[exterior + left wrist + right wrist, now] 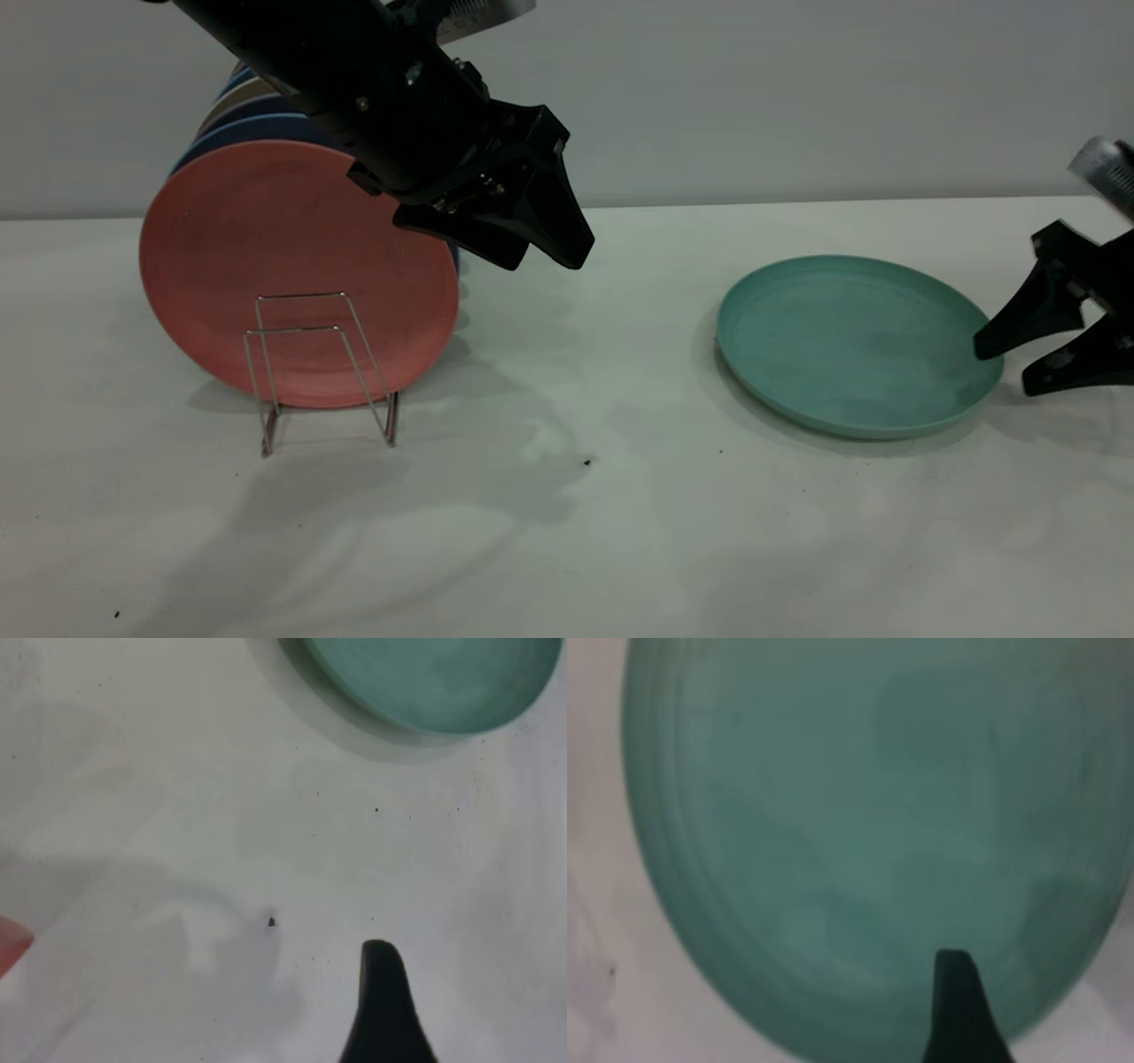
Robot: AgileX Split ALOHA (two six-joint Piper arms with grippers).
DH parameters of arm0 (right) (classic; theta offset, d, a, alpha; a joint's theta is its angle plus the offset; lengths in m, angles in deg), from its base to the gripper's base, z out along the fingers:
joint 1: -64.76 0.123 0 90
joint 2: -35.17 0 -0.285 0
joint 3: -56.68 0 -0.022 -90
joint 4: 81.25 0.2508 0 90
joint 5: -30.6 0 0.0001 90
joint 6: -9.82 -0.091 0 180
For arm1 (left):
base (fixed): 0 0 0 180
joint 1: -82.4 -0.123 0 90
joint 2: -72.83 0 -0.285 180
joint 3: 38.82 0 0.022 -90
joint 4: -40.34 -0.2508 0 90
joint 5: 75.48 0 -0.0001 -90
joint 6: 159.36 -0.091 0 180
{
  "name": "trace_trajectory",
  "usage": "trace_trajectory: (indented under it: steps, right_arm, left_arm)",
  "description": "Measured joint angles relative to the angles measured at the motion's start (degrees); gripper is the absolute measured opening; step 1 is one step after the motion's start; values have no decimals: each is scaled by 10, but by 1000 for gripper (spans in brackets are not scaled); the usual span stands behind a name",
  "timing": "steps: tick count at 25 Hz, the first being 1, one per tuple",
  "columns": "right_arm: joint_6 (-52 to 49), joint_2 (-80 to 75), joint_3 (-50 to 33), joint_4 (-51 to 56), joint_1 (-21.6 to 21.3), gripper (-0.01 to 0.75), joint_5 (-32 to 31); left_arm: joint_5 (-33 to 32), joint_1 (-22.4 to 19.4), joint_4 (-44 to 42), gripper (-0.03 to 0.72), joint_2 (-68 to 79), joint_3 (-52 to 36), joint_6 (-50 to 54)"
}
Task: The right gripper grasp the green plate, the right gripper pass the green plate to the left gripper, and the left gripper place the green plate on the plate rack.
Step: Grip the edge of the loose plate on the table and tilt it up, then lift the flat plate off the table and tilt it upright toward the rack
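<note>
The green plate (850,341) lies flat on the white table at the right. My right gripper (1005,368) is open at the plate's right rim, with one finger tip over the plate's inside and the other outside the rim, low by the table. In the right wrist view the plate (859,833) fills the frame and one dark finger (957,1014) lies over it. My left gripper (542,260) hangs open and empty in the air, right of the plate rack (319,363). The left wrist view shows one finger (383,1010) and the plate's edge (434,682).
The wire rack holds a salmon-pink plate (297,266) upright at its front, with blue plates (239,128) and a beige one behind it. The left arm reaches across above these plates. The white table (567,532) meets a grey wall at the back.
</note>
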Motion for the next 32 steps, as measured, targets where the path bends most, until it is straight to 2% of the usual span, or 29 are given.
trace_trajectory:
  steps: [8,12,15,18,20,22,25,32]
  right_arm:
    - [9,-44,34,29,5,486,-1]
    - [48,-48,35,57,24,431,2]
    - [60,-49,35,71,37,325,17]
    - [68,-49,35,76,39,113,33]
    - [84,-49,35,82,39,34,32]
    - [116,-49,35,87,39,20,17]
    - [158,-46,35,90,39,18,-43]
    - [184,-10,35,90,63,18,-122]
  left_arm:
    - [0,0,0,539,0,0,0]
    - [0,0,0,539,0,0,-1]
    - [-1,0,0,539,0,0,-1]
    - [-3,0,1,539,0,0,0]
    - [-3,0,1,539,0,0,0]
    - [-1,1,1,539,0,0,0]
    - [5,1,4,539,3,0,1]
    - [26,1,42,539,29,0,9]
